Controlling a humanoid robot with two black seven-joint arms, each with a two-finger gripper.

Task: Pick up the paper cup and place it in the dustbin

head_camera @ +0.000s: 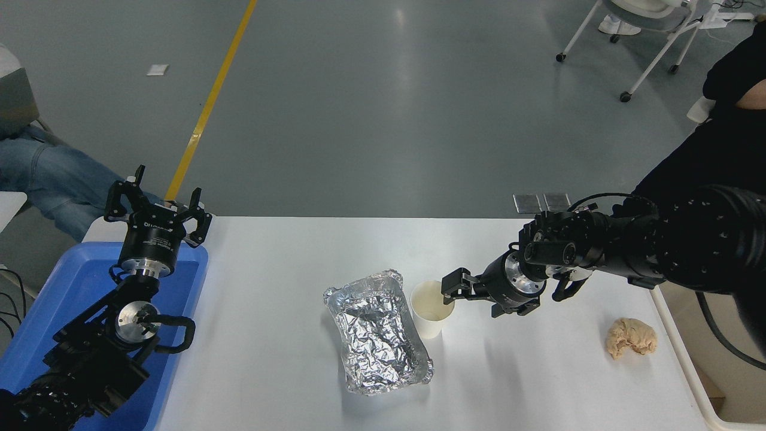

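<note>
The paper cup [430, 311] stands upright on the white table [269, 287], right beside the crumpled foil tray [377, 332]. My right gripper [462, 296] reaches in from the right, low over the table, and is open. Its front finger sits at the cup's right rim; I cannot tell if it touches. The rim and much of the inside of the dustbin [682, 365] show, off the table's right edge. My left gripper [157, 206] is parked, open and pointing level, away from me, over the far end of the blue tray [54, 299].
A beige crumpled lump [631, 337] lies on the table near the right edge, between the cup and the dustbin. One person in jeans [36, 173] sits at the far left. Another in black [733, 90] is at the far right, near a wheeled chair [646, 36].
</note>
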